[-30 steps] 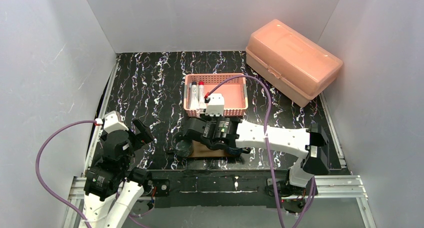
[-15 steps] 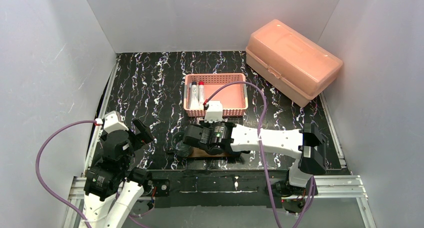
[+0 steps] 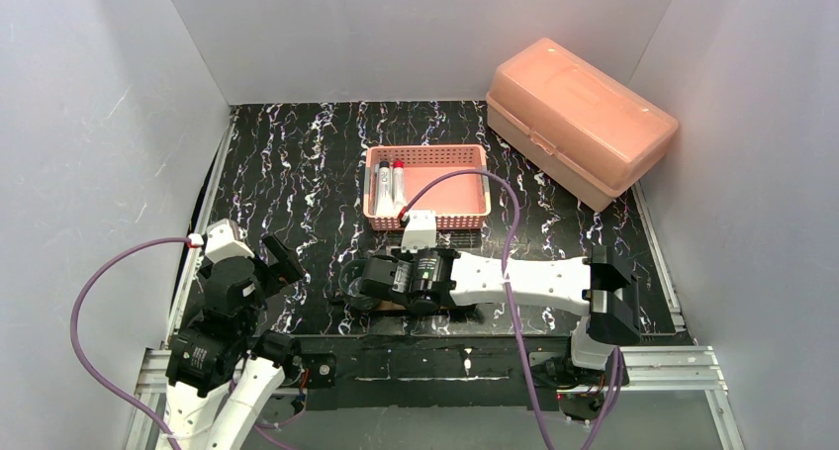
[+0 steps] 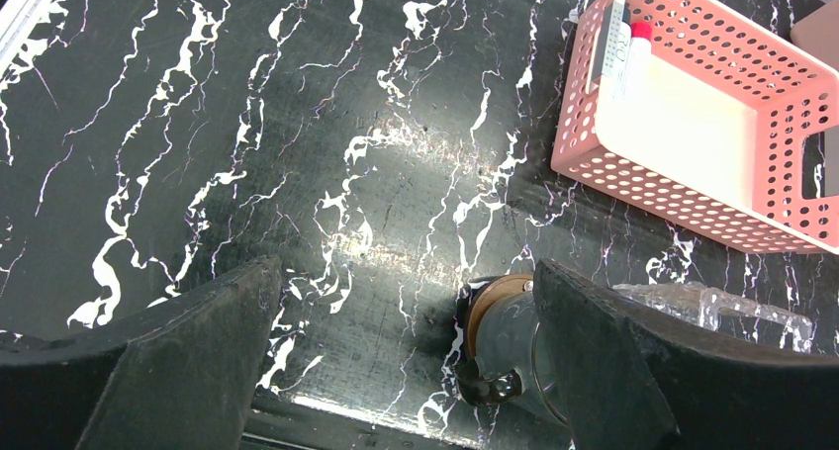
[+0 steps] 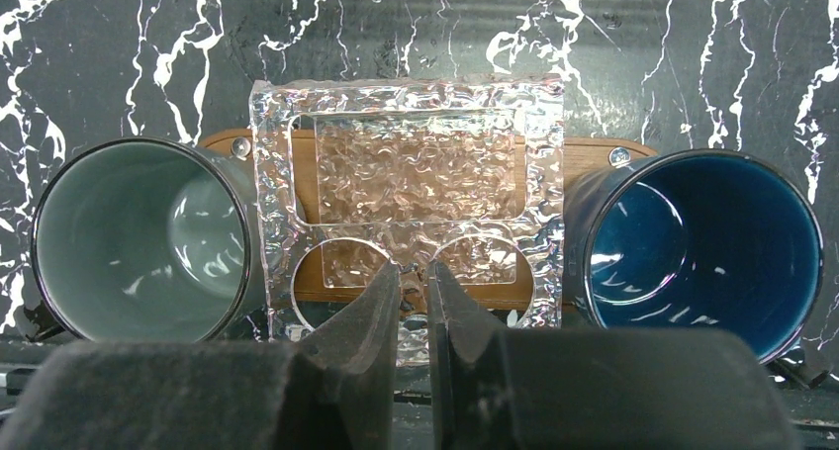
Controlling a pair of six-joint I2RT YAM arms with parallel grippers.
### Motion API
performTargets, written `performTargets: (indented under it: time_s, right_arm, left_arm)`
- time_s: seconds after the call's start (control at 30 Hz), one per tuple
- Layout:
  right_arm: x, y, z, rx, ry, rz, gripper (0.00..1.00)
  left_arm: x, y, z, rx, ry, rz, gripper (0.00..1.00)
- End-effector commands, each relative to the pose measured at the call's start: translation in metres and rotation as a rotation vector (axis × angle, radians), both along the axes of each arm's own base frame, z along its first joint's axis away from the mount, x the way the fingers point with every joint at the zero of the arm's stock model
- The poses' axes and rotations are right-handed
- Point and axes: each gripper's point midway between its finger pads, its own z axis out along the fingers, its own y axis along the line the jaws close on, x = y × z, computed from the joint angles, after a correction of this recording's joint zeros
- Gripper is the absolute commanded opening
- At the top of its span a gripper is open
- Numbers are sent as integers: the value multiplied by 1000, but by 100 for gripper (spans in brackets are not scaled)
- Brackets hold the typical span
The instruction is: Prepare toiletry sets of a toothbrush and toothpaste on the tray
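Swung closer in and downward, my right pincer [image 5: 416,307] now pinches the near wall of the clear glass [image 5: 416,173], with the grey cup [image 5: 139,237] and blue mug [image 5: 698,247] flanking it on the tray [image 5: 589,153]. Beyond it the tubes [image 3: 391,185] lie in the basket [image 3: 465,218], lengthwise away. My left pincer [image 4: 404,272] gapes, farther off.

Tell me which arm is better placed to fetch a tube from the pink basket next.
Probably left: the left gripper is open and empty, with the pink basket in view ahead; the right gripper is shut on the clear glass holder on the tray.
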Motion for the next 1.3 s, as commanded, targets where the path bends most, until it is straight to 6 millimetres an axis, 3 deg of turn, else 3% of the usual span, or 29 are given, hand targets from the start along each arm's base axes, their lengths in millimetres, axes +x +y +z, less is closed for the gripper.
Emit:
performTargets:
  time_s: [0.0, 0.87, 1.27]
  right_arm:
    - [-3, -1, -4, 0, -8, -23, 1]
    - [-16, -7, -26, -28, 25, -49, 1]
    - [-12, -10, -21, -14, -3, -59, 1]
  left_arm:
    - [1, 1, 3, 3, -21, 1, 99]
    - [-1, 1, 4, 2, -30, -5, 99]
    - [-1, 1, 4, 3, -28, -5, 99]
